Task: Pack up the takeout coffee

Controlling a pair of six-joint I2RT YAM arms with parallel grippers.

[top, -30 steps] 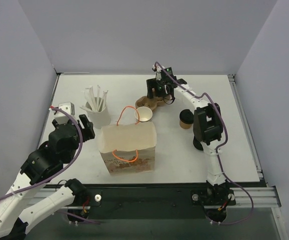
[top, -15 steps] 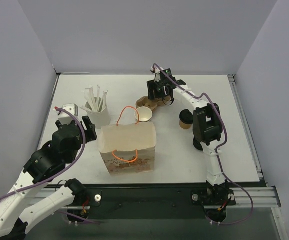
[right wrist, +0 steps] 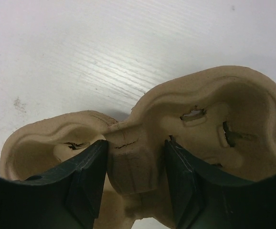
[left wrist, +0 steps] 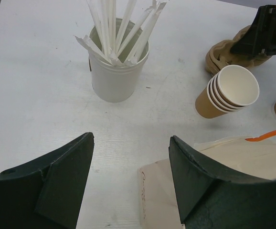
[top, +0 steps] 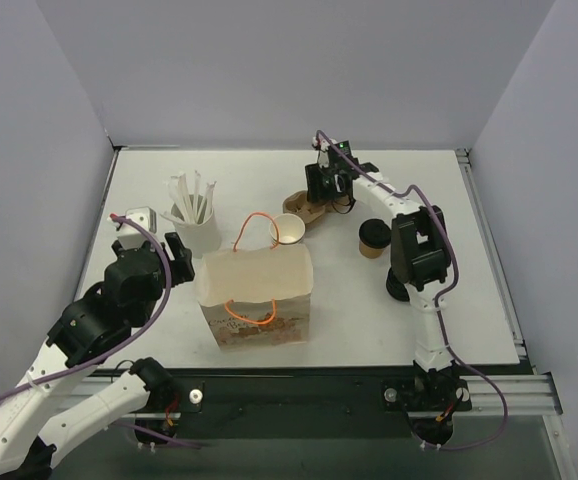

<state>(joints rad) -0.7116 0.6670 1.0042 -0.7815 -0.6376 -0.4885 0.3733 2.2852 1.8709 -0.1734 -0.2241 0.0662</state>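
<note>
Two arms: bolted at the near edge of the white worktop (top: 369, 310). The left one is crooked high at the near left and the right one reaches out to the far middle.
Left fingers (top: 175, 254): spread wide with nothing between them, held above the worktop just left of the bag.
Paper bag (top: 257, 295): stands upright at the middle front, mouth up, with orange cord handles.
Straw cup (left wrist: 115, 71): a white tub beyond the left fingers, full of paper-wrapped straws that fan out.
Stack of cups (left wrist: 226, 93): nested tan cups, white inside, just behind the bag's far right corner.
Takeout coffee (top: 372, 237): a tan cup with its black lid on, upright on the worktop to the right of the stack. It is outside the bag and close beside the right arm.
Pulp cup carrier (right wrist: 195, 124): a brown moulded tray with two wells, lying just beyond the stack of cups.
Right fingers (top: 327, 197): down on the carrier, one in each well, pinching the ridge between them.
</note>
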